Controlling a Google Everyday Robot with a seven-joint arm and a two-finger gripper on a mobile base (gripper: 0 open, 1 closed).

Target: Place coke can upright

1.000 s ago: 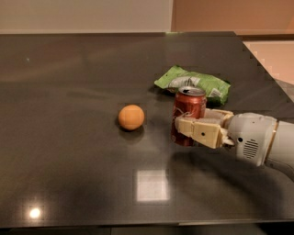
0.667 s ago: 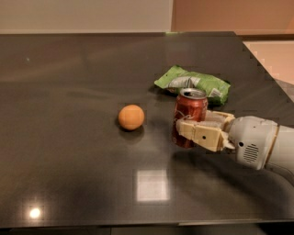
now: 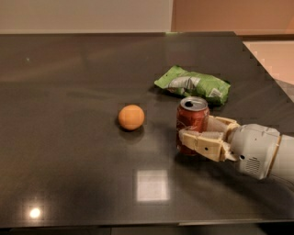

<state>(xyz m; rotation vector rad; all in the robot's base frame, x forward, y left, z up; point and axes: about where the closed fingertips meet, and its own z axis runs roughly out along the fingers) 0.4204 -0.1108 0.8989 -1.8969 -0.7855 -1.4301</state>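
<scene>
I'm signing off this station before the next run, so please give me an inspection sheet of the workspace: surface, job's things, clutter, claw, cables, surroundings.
Surface: dark glossy table, light reflections near its front edge.
Job's things: coke can upright, right of centre, opening on top.
Clutter: orange ball left of the can, apart from it; green snack bag lying behind the can.
Claw: claw reaches in from the right, a finger on either side of the can's lower half, shut on it.
Cables: nothing seen.
Surroundings: pale wall behind the table; light floor to the right.
</scene>
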